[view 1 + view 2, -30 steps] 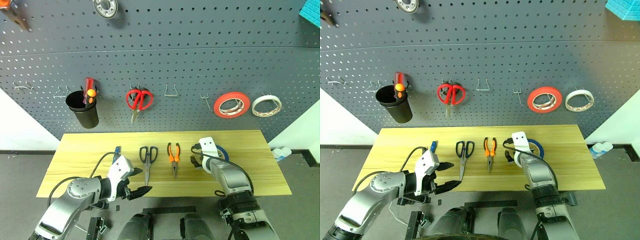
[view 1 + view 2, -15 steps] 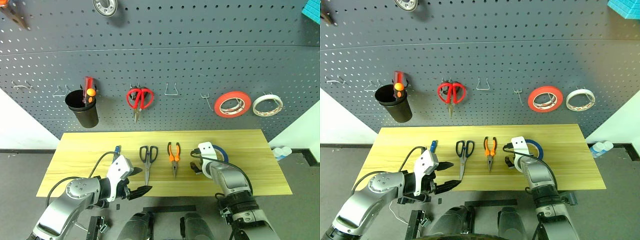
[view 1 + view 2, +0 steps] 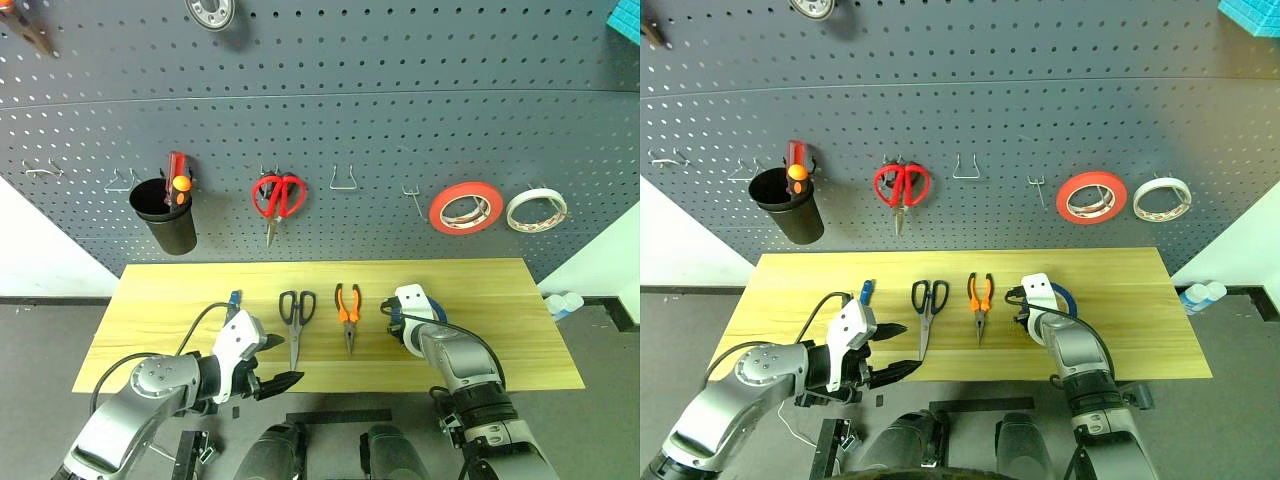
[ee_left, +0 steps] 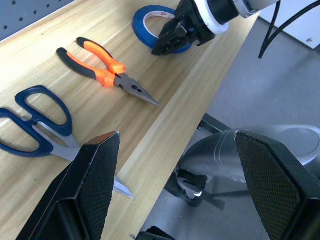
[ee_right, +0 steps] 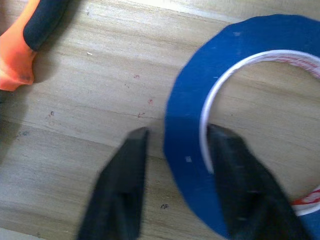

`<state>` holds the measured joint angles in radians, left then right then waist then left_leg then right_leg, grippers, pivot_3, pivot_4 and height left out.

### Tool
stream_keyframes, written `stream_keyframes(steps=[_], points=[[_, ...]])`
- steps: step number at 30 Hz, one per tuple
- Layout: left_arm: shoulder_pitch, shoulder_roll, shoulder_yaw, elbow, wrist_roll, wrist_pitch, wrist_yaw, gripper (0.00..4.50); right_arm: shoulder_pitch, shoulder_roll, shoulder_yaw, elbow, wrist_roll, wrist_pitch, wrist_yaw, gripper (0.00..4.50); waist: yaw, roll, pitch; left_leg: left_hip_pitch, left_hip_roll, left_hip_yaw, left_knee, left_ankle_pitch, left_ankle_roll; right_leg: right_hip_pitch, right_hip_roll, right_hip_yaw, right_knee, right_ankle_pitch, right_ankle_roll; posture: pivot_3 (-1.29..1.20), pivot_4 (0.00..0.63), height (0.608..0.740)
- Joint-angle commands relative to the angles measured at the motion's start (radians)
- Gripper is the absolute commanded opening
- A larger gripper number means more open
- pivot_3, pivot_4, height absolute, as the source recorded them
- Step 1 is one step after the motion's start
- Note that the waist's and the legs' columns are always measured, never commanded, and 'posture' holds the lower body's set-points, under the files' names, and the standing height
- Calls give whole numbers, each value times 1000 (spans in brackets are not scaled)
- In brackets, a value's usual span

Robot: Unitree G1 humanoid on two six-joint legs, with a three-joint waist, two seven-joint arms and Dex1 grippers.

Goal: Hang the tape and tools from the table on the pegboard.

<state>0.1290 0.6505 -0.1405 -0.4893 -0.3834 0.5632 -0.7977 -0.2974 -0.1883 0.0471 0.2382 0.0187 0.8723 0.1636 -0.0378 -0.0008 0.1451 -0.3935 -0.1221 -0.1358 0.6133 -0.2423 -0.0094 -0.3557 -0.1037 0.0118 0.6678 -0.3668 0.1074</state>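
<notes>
1. Our right pincer (image 5: 175,165) is at the blue tape (image 5: 240,130), which lies flat on the right part of the tabletop (image 3: 200,300). One finger (image 5: 120,185) stands outside the roll's wall and the other inside its core, so the wall is between them. We judge the pincer as still closing on this wall.
2. The roll has no long axis. What matters is that its hole faces up, while the free hook (image 3: 412,204) on the pegboard (image 3: 400,100) is far from us, above the tape and left of the red-orange roll (image 3: 465,208). The next move probably needs a lift and a turn of the roll so the hole meets the hook.
3. Our left pincer (image 4: 175,170) is spread apart and holds nothing. It hovers at the near left edge, close to the dark-handled scissors (image 3: 295,318); the orange pliers (image 3: 347,310) lie between the two arms.
</notes>
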Motion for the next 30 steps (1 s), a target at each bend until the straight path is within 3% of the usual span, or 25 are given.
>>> stream_keyframes(steps=[1, 12, 20, 30], points=[[-35, -3, 26, -32, -13, 1, 13, 3847, -27, 3, -15, -10, 7, -11, -1, 677, 2, 0, 0, 0, 0, 0, 0, 0, 0, 0, 0, 0, 0, 0, 0, 4, 146, 717], [-109, -40, 11, 64, 18, -49, 21, 3847, -90, -38, -22, 36, 1, -68, 18, 676, 2, -1, -1, 0, 0, 0, 0, 4, -7, -1, 1, 0, 1, 0, 0, -7, 81, 717], [-140, -49, 2, 127, 38, -94, 0, 3847, -37, -83, -21, -51, 4, -50, 51, 676, 0, -2, -11, -1, 0, 1, 0, 5, -8, -1, 1, 1, 2, 0, 0, -22, 51, 717], [-167, -60, 10, 188, 65, -154, -16, 3847, 211, -181, -28, -410, 53, -1, 162, 676, 5, -4, -57, -1, 0, 1, 2, 5, -9, -1, 1, 1, 3, 0, 1, -22, 0, 717]])
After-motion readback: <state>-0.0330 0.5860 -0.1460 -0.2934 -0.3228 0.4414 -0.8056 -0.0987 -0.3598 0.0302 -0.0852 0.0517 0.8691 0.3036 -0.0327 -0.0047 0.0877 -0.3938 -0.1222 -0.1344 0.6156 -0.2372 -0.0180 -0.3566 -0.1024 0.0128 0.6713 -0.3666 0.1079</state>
